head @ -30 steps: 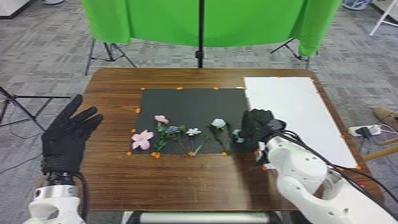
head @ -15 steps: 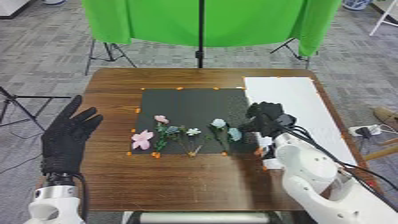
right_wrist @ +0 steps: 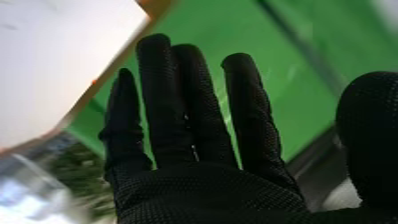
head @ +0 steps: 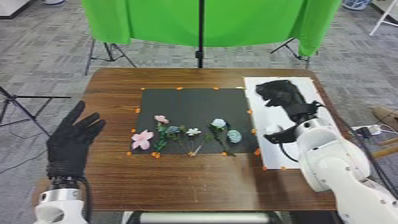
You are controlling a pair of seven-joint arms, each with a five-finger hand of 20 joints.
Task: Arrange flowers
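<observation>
Flowers (head: 142, 139) (pink, white, pale blue) lie on the black mat (head: 188, 107).

Finely textured matt black fabric covers my right hand (head: 282, 94) and my left hand (head: 69, 147). My right arm (head: 340, 162) has smooth, faintly glossy white shells. Beneath me, the table (head: 108, 100) is brown wood with a soft sheen, the dark mat (head: 191, 107) dull, the white sheet (head: 266, 116) smooth. The green backdrop (head: 253, 27) is cloth; the pink flower (head: 142, 139) may be cloth too.
</observation>
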